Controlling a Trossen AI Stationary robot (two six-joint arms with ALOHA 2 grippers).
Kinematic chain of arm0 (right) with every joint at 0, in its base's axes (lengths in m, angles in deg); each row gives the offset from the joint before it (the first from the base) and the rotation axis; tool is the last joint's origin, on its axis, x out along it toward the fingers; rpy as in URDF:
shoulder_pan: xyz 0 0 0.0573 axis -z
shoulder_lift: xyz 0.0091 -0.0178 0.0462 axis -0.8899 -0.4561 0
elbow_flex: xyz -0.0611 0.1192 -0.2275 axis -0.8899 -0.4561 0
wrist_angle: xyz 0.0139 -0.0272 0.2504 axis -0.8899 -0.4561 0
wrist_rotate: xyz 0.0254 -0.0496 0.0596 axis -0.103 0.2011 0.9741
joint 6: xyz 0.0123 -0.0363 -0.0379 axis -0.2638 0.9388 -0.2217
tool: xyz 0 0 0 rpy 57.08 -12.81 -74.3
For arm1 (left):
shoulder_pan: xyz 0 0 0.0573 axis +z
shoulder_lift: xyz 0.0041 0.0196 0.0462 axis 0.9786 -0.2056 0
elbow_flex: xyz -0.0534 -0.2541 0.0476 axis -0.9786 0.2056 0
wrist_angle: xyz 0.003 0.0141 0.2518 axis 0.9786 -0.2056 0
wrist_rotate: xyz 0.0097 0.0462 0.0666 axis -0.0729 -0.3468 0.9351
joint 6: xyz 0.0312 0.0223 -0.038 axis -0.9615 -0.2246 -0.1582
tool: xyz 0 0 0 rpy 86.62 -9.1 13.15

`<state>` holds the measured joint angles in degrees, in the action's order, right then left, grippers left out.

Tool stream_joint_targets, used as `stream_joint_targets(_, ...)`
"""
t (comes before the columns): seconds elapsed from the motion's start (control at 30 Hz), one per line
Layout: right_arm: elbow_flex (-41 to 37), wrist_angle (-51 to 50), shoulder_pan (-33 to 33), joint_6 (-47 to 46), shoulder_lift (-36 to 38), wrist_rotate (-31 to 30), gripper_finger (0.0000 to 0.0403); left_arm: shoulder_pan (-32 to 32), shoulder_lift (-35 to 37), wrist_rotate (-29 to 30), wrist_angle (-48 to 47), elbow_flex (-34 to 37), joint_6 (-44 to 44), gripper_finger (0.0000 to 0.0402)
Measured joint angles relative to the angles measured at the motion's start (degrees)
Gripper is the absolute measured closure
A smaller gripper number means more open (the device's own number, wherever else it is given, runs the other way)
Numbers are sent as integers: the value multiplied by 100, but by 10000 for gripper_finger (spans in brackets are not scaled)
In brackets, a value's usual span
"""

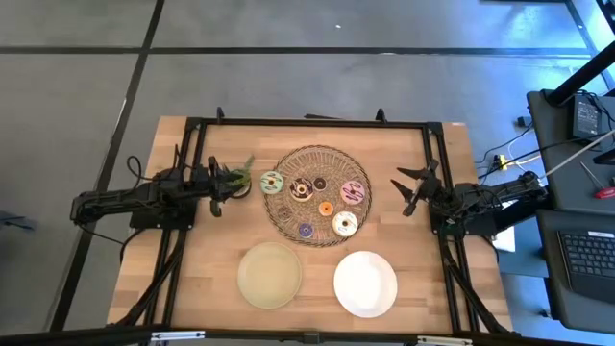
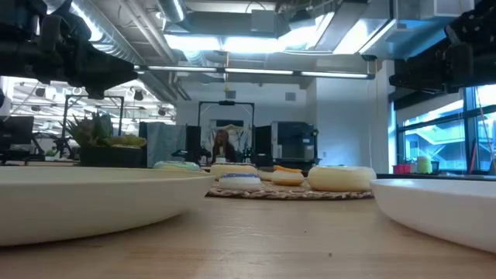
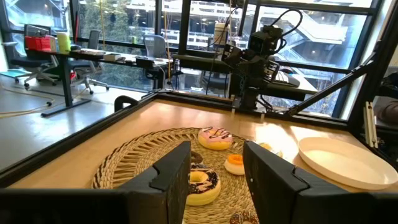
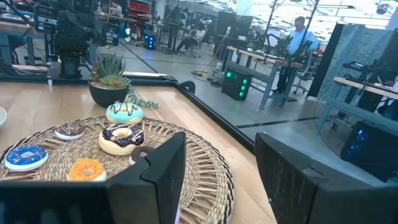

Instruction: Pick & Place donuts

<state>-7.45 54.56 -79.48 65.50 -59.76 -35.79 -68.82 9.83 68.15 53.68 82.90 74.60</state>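
Several toy donuts lie on a round woven mat (image 1: 322, 163) at the table's middle: green (image 1: 272, 182), chocolate-iced (image 1: 301, 189), pink (image 1: 353, 192), orange (image 1: 326, 209), purple (image 1: 306, 231) and white (image 1: 345, 224). My left gripper (image 1: 219, 189) hovers open at the mat's left side, next to the potted plant, and touches nothing. In its wrist view the left gripper (image 3: 217, 168) points at the chocolate-iced donut (image 3: 202, 182). My right gripper (image 1: 407, 188) is open to the right of the mat. In its wrist view the right gripper (image 4: 217, 162) stands clear of the mat's edge.
A small potted plant (image 1: 238, 176) stands right beside the left gripper. A pale green plate (image 1: 270, 275) and a white plate (image 1: 365, 284) sit near the table's near edge. A black frame (image 1: 307, 122) borders the table. Bare wood lies between the mat and the right gripper.
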Motion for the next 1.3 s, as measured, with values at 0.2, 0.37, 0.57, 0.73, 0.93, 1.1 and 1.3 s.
stream_joint_targets(0.2, 0, -2, 1, 0, -1, -2, 210, 0, 0, 0, -1, 1, 0, 258)
stream_joint_targets(0.37, 0, -2, -1, 0, -1, 0, 210, 0, -1, 0, 0, 0, 0, 258)
stream_joint_targets(0.57, 0, 0, 1, 0, 1, 0, 210, 0, 0, 0, 1, 1, 2, 258)
stream_joint_targets(0.73, 0, -2, -1, 0, 1, 0, 210, 0, -1, 0, 0, -1, 0, 258)
stream_joint_targets(0.93, 0, 3, 1, -13, 0, 8, 210, 0, -1, 0, 1, 0, 0, 258)
stream_joint_targets(1.1, -2, 43, 1, -936, 1, 512, 210, 0, -1, 1, 0, 0, 0, 258)
stream_joint_targets(1.3, 0, 68, -1, -1803, 1, 861, 210, 0, -2, 0, 0, -1, 0, 258)
